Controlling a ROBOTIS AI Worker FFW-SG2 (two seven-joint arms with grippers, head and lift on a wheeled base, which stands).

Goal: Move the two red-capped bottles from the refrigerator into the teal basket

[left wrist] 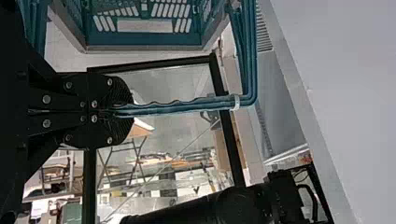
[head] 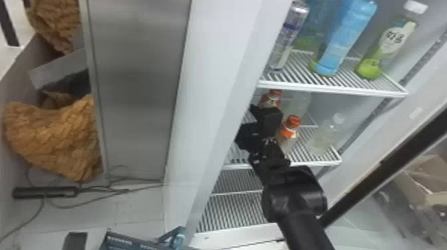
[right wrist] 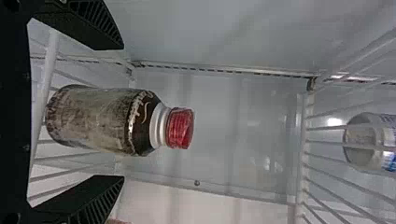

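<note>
Inside the refrigerator (head: 218,66), the right gripper (head: 268,121) is wide open, fingers either side of the farther, left red-capped bottle (head: 275,95), gaps both sides. The second red-capped bottle (head: 290,132) stands nearer, to the right, behind the shelf's front edge (head: 319,163). The left gripper (left wrist: 126,111) grips the handle (left wrist: 187,106) of the teal basket (head: 124,243), near left.

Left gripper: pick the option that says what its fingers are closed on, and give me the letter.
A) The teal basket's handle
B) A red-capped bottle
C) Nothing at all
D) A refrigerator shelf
A: the left wrist view shows the left gripper shut on one end of the handle's straight bar, and the handle's side runs on toward the teal basket.
</note>
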